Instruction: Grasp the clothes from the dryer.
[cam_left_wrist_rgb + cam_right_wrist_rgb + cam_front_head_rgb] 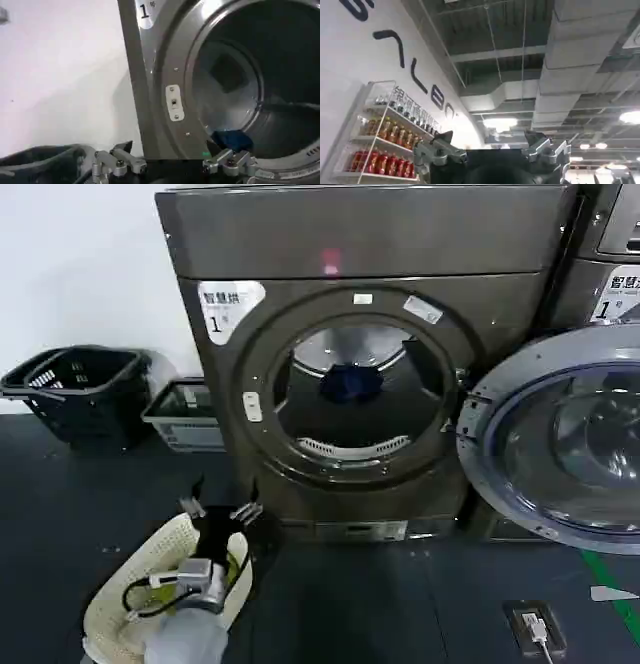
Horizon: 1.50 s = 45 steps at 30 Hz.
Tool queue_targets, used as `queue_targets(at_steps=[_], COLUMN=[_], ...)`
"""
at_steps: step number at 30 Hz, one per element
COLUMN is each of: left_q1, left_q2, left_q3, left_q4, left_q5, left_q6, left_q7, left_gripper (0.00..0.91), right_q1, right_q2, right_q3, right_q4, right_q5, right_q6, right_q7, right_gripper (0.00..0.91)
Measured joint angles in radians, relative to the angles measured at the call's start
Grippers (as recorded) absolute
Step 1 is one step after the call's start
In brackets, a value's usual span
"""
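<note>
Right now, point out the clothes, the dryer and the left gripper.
clothes (351, 383): head view, middle of the bundle.
dryer (360, 244): head view, top front panel.
left gripper (220, 509): head view, between the open fingertips.

Left arm extended forward and low — left gripper level, fingers spread wide, holding nothing. Right gripper tilted upward, fingers likewise spread apart — nothing between them.

Dryer: bronze-grey metal w/ satin sheen; drum inside polished steel, reflective. Door: glossy glass in a smooth grey ring. Clothes: soft matt navy cloth. Black basket: matt slatted plastic. Left end effector: matt black body, bare metal fingers.
</note>
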Motion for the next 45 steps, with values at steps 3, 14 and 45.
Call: queue_targets(at_steps=[3,14,45], left_q1=[0.004,0.010,0.012], left_q2=[-0.004,0.000,-0.030], left_q3=[0.000,0.004,0.026], left_q4=[-0.002,-0.010,-0.015], left_q5=[0.001,-0.001,-0.003], left_q6=[-0.003,-0.002,-0.002], left_q7=[0.000,-0.001,0.008], left_gripper=[0.907,0.907,0.907], right_q1=[-0.005,-0.006,-0.008], right_q2=[-0.003,0.002,0.000], right_q3=[0.005,0.005,0.011], right_q4=[-0.003,0.007,0.004], right_q5=[0.006,0.023,0.037], right_q6=[0.007,0.012,0.008], right_q7=[0.002,0.000,-0.005], right_gripper=[0.907,0.907,0.907])
